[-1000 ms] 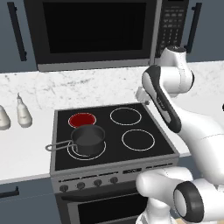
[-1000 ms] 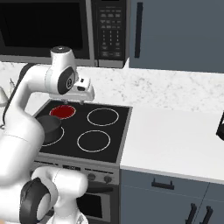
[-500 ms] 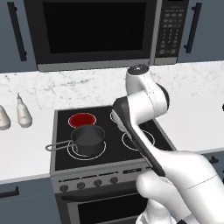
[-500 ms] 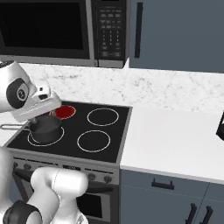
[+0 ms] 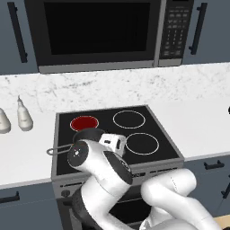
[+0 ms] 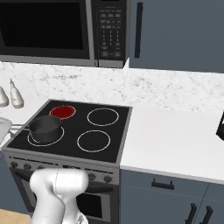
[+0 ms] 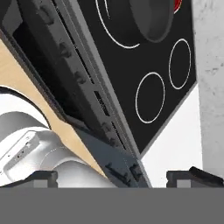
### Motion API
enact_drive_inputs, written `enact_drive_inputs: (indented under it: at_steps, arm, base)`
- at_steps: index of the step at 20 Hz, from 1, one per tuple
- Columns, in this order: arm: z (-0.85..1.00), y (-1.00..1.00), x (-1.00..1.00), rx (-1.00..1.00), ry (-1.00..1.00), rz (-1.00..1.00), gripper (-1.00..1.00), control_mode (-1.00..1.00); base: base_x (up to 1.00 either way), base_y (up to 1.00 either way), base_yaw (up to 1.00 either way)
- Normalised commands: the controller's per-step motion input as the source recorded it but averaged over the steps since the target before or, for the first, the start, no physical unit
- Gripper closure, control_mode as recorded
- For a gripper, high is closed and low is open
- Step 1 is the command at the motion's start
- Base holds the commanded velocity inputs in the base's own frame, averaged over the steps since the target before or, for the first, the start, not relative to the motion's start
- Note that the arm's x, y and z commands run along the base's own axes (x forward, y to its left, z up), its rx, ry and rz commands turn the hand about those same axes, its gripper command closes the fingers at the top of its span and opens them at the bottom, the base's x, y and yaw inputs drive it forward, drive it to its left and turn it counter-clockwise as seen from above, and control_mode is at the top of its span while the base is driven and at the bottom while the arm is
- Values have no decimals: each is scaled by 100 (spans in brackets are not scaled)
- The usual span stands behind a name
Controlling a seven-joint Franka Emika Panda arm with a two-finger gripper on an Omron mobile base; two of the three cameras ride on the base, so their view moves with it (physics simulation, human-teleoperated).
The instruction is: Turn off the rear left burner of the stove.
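Note:
The stove (image 5: pixel 155 128) is a black glass cooktop with a row of small dark knobs (image 7: pixel 80 78) along its front. Its rear left burner (image 5: pixel 84 122) glows red, as it does in the right base view (image 6: pixel 62 111), and a sliver of it shows at the top of the hand view (image 7: pixel 177 5). A grey saucepan (image 6: pixel 45 127) stands on the front left ring. My gripper (image 7: pixel 116 178) is open with nothing between its tips. It hangs low in front of the stove, apart from the knob panel. My folded arm (image 5: pixel 96 164) hides the stove's front left.
A black microwave (image 5: pixel 94 33) hangs above the stove. Two small bottles (image 5: pixel 24 117) stand on the left counter. White counter (image 6: pixel 175 140) runs to the right, with a dark object (image 6: pixel 221 124) at its far edge. Cabinet drawers (image 6: pixel 164 186) sit beside the oven.
My arm has swung from high over the right of the cooktop, across its middle, down to the front left of the stove. The stove and pan have not moved.

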Motion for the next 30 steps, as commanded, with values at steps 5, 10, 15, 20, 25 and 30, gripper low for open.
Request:
enact_drive_inputs:
  at_steps: [5, 10, 15, 20, 25, 30]
  arm:
    - [-68, 97, -74, -50, 0, 44, -100, -100]
    - [-70, 47, -34, -47, 0, 37, -100, -100]
    - [-58, 2, 9, -28, 0, 20, -100, -100]
    - [-44, 0, 29, -19, 0, 16, -100, -100]
    - [-33, 0, 51, -1, 0, 5, -100, -100]
    - [-25, 0, 58, 0, -3, 2, -100, -100]
  base:
    - [0, 0, 0]
    - [0, 0, 0]
    - [0, 0, 0]
    - [0, 0, 0]
    - [0, 0, 0]
    - [0, 0, 0]
